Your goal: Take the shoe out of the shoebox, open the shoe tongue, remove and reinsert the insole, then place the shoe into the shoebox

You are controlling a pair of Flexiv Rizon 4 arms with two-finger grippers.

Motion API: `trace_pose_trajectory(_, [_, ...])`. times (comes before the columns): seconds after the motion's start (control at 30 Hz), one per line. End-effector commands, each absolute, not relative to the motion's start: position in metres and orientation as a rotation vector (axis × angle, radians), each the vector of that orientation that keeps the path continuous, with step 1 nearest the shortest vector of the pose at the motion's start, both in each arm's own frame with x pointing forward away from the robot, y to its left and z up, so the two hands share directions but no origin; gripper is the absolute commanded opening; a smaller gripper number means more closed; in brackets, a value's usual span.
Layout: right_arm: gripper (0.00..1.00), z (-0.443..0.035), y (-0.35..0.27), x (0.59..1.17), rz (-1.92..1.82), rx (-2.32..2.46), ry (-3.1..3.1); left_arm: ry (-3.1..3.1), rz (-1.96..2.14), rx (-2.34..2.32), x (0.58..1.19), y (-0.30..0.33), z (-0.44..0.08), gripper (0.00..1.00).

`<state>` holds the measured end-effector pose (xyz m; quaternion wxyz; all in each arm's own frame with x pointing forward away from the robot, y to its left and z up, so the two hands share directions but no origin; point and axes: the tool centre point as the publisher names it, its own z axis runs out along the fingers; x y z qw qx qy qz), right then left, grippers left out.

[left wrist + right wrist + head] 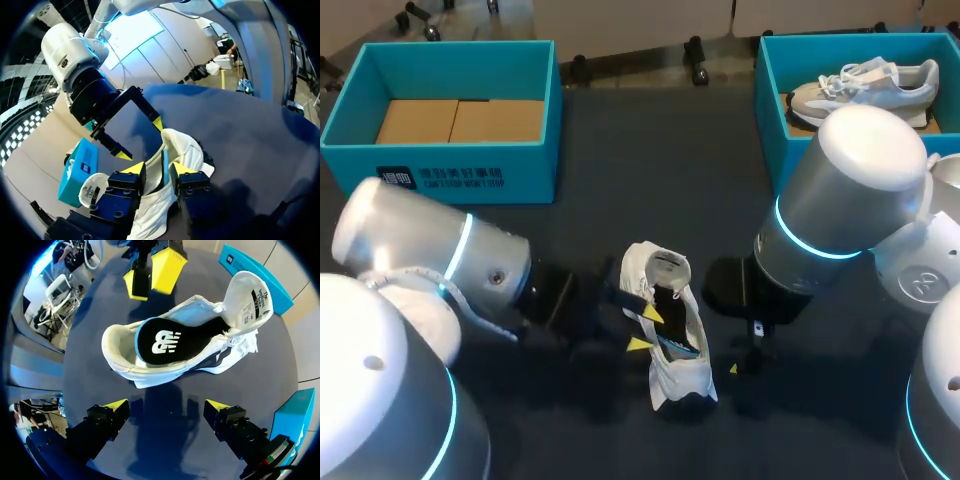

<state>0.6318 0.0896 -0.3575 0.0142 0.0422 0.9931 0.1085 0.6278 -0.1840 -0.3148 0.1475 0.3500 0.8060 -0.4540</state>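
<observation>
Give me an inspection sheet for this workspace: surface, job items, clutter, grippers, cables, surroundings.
Surface: dark table, no spills visible.
Job's things: shoe mid-table, tongue folded open, black insole showing inside. Left box holds cardboard; right box holds a second shoe.
Clutter: nothing seen.
Grippers: left gripper partly open and closing, straddling the shoe's rim; right gripper open over bare table beside the shoe.
Cables: white cable on the left arm.
Surroundings: people and a chair beyond the table.

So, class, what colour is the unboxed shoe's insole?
Insole: black, blue edge; clearest in the right wrist view.
</observation>
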Motion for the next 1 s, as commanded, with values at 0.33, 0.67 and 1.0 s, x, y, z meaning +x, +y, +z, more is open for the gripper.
trace_pose_trajectory(0.33, [1.00,-0.341,0.056,0.620,0.430,0.042,3.108,2.466,-1.112,1.360,0.634,-0.174,-0.296,0.00])
trace_pose_trajectory(0.67, [1.00,-0.320,0.005,0.600,0.368,0.044,3.106,2.478,-0.881,1.599,0.627,-0.178,-0.290,0.00])
trace_pose_trajectory(1.0, [1.00,-0.311,-0.009,0.595,0.356,0.044,3.090,2.472,-0.801,1.636,0.627,-0.181,-0.291,0.00])
